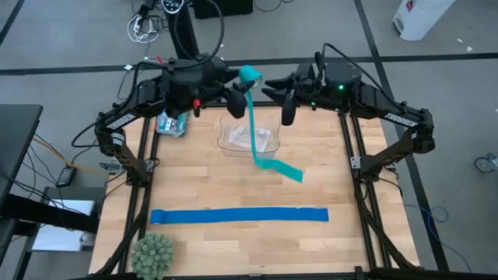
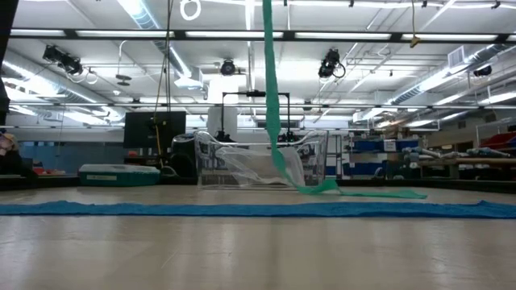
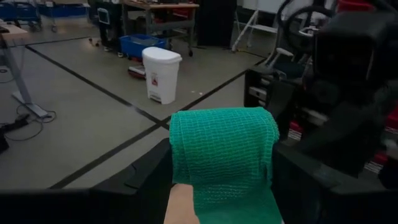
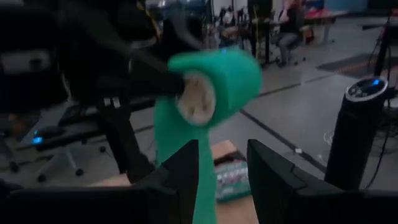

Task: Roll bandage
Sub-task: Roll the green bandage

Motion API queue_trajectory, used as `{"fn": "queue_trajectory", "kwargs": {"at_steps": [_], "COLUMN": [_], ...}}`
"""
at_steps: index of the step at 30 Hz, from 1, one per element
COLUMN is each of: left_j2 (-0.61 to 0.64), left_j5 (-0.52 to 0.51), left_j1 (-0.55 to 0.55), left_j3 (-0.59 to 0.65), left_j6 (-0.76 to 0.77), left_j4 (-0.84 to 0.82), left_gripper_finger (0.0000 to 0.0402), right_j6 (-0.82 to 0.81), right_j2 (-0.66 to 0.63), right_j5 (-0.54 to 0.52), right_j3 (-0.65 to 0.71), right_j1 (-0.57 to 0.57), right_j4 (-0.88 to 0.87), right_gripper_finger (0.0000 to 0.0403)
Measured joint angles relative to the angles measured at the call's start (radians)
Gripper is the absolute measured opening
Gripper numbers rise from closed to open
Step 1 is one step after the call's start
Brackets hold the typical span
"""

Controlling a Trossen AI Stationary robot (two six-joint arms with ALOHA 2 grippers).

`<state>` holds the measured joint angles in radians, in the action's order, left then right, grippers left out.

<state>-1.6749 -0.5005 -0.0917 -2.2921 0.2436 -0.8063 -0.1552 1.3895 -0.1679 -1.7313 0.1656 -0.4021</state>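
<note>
Bandage [image 1: 250, 75]: a teal-green roll held in the air past the table's 12 o'clock edge, between the 2 grippers. Its loose tail hangs down across the clear container and ends flat on the wood, trailing toward 4 o'clock.
Left gripper [image 1: 239, 85]: raised at about 11 o'clock, fingers wide apart and clamped on the roll's 2 ends; in the left wrist view the roll fills the gap between them.
Right gripper [image 1: 274, 87]: raised at about 1 o'clock, just beside the roll; fingers partly apart, with the hanging tail between them in the right wrist view. Whether they touch the fabric cannot be told.
Clear container [image 1: 249, 138]: on the table near 12 o'clock.
Blue strip [image 1: 239, 215]: flat, straight, toward 6 o'clock.
Green spiky ball [image 1: 152, 254]: at 7 o'clock.
Small packet [image 1: 173, 124]: at 10 o'clock.
</note>
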Motion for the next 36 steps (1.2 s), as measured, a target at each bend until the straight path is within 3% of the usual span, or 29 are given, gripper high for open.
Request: {"fn": "queue_trajectory", "kwargs": {"at_steps": [14, 30, 36], "left_j2": [-0.002, -0.002, 0.002], "left_j5": [0.035, 0.045, 0.052], "left_j1": [0.002, 0.002, 0.002], "left_j3": [0.024, 0.024, 0.022], "left_j6": [0.003, -0.005, -0.007], "left_j4": [0.001, -0.001, -0.011], "left_gripper_finger": [0.0235, 0.0235, 0.0235], "right_j6": [0.027, 0.019, 0.026], "right_j2": [0.0, 0.044, 0.064], "right_j5": [-0.039, -0.011, -0.015], "right_j3": [0.0, 0.0, 0.0], "right_j1": [0.0, -0.002, -0.002], "right_j4": [0.039, 0.066, 0.127], "right_gripper_finger": [0.0133, 0.0218, 0.0218]}}
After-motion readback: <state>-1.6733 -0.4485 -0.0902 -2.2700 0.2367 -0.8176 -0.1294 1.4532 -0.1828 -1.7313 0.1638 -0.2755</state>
